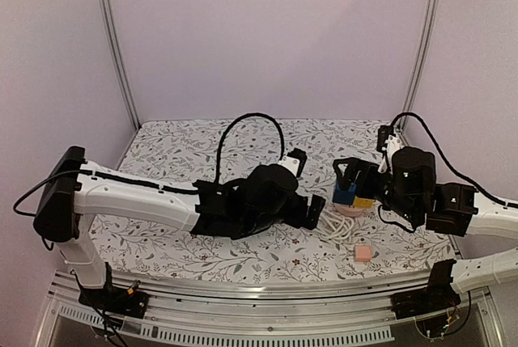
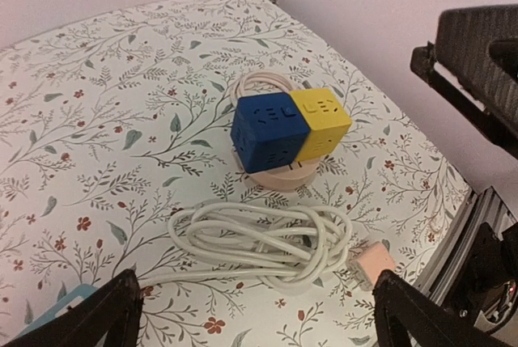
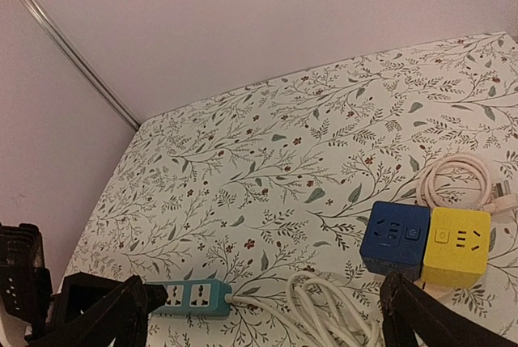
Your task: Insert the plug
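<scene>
Lying flat, pink plug (image 2: 373, 264), white cable (image 2: 263, 240) coiled

**Fig.** We show the left arm (image 1: 137, 197) stretched low from its base toward the right. The left end effector (image 1: 316, 211) has its fingers (image 2: 81, 319) spread wide, with nothing between them. The right arm (image 1: 477, 222) reaches inward. The right end effector (image 1: 354, 177) likewise stands wide, gripping nothing.

White arm links (image 1: 137, 195); black joints (image 1: 263, 195); looping black cables (image 1: 243, 120); black end effectors (image 2: 257, 282) (image 3: 273, 290).
</scene>
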Motion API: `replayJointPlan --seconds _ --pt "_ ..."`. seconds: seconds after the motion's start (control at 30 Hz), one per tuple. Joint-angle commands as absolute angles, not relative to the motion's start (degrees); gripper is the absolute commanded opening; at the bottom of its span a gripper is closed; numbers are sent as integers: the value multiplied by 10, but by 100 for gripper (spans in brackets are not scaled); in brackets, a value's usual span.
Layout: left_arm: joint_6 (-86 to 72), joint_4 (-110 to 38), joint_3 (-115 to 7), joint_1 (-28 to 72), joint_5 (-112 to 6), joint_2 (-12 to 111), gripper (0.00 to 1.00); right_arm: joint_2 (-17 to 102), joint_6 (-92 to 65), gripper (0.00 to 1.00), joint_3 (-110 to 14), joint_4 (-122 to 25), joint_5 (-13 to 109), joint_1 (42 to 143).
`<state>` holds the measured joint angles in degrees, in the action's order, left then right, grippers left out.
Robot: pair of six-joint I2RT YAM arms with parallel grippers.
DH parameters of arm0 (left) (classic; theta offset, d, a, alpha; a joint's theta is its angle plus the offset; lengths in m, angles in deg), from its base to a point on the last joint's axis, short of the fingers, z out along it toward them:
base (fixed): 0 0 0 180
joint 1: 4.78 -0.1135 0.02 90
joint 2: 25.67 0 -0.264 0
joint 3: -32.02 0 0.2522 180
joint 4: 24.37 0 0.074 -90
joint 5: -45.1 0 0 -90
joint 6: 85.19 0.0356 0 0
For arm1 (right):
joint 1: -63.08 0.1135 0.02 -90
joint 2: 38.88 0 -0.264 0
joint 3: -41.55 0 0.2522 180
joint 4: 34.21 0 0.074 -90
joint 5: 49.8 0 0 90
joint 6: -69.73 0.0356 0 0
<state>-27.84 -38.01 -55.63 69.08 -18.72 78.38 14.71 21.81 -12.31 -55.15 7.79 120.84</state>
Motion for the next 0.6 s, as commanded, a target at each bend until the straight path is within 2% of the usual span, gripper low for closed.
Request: replayJointPlan --seconds 0.0,0.17,0.4,0.57 --pt "-275 -429 -509 696 -120 745 99 179 216 99 -144 -572 122 1212" --pt "-262 -412 -447 696 -99 704 99 211 255 99 -170 -626 135 1212" --pt "-257 -404 -389 696 -134 681 99 258 319 99 -238 -797 160 1212" --pt "-258 -391 -351 697 -154 650 97 277 385 99 -231 -889 183 1212"
